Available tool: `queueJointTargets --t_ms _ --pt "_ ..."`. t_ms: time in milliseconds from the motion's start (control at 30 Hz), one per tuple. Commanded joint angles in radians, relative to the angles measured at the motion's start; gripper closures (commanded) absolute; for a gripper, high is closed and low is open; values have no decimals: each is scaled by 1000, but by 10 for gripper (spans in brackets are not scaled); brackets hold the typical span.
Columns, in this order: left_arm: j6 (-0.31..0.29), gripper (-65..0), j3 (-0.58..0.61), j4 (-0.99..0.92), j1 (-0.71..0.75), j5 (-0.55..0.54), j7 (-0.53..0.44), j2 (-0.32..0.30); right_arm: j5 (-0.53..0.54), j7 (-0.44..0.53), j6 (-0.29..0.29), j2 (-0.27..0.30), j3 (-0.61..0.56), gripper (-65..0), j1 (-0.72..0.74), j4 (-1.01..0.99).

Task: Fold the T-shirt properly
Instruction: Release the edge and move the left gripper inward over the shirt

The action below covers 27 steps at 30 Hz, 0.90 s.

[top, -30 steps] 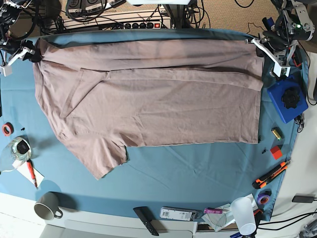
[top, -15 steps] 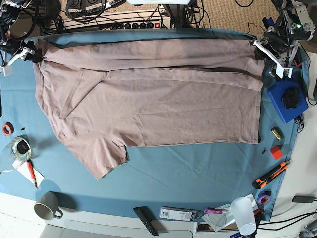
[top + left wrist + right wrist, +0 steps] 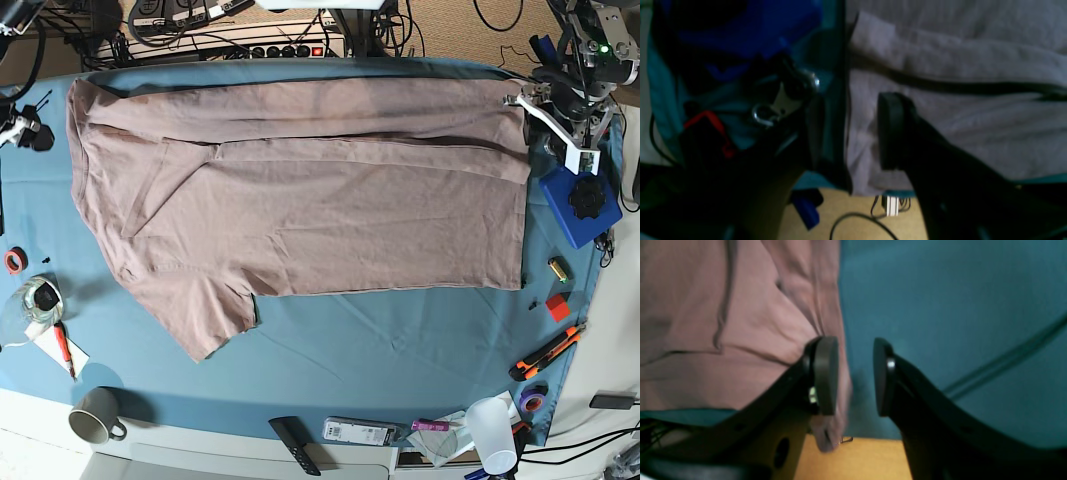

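The dusty mauve T-shirt (image 3: 300,200) lies flat across the teal table cloth (image 3: 400,350), its far edge folded over toward me and one sleeve sticking out at the near left. My left gripper (image 3: 522,102) hovers at the shirt's far right corner. In the left wrist view the left gripper (image 3: 851,133) is open, its jaws straddling the T-shirt (image 3: 940,66) hem without pinching it. My right gripper (image 3: 33,133) stands off the shirt's far left corner. The right wrist view shows the right gripper (image 3: 853,376) open, with the T-shirt (image 3: 723,340) edge beside one pad and bare cloth (image 3: 940,306) in the gap.
A blue box (image 3: 580,205) sits right of the shirt, below the left arm. An orange cutter (image 3: 548,352), white cup (image 3: 492,430), remote (image 3: 295,445) and mug (image 3: 95,415) line the near edge. A red tape roll (image 3: 14,261) and pen (image 3: 64,350) lie at left.
Both grippers opened and let go of the shirt's far corners. The right gripper drew away to the left of the shirt; the left one shifted slightly right.
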Motion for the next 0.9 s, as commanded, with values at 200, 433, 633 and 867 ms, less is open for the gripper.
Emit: queueJointTargets --t_ms 200,433,633,867 --pt "-131 -216 -2 16 27 -163 64 -10 13 20 1 34 10 -185 120 14" --pt "-152 0 0 16 30 -208 37 -9 14 21 1 34 10 -185 175 14" --pt "-187 0 112 16 24 -182 19 -7 14 22 1 34 10 -185 180 14" --pt "-86 0 325 15 -13 98 -31 -7 14 21 1 34 10 -185 180 14"
